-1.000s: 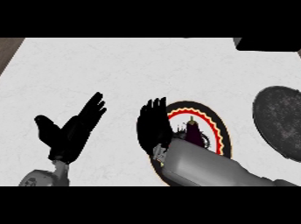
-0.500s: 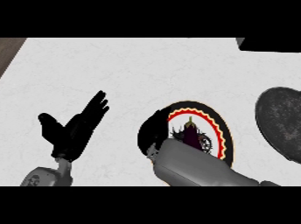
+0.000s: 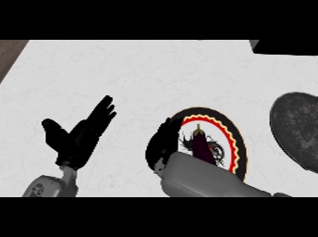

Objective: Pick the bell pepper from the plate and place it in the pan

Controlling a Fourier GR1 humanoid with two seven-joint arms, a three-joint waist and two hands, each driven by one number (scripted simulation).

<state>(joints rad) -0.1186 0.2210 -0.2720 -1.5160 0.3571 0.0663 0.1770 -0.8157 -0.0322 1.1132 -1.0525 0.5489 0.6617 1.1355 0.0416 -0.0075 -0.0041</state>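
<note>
Bell pepper [image 3: 204, 144]: a dark purple, elongated thing lying on the plate; it looks more like an aubergine than a pepper, stem end pointing away from the robot.
Plate [image 3: 238, 139]: round, red and yellow rim, on the white counter [image 3: 155, 78], near its front edge.
Right robot hand [image 3: 163, 142]: at the plate's left rim, just beside the vegetable, fingers curling down; I cannot tell whether it touches it. Not gripping yet.
Pan [image 3: 305, 132]: dark, round, to the right of the plate, apart from it.
Left robot hand [image 3: 80, 136]: open, resting at the left, fingers up.
Risk: closing from the side could nudge the smooth vegetable across the plate, or catch the rim instead.
</note>
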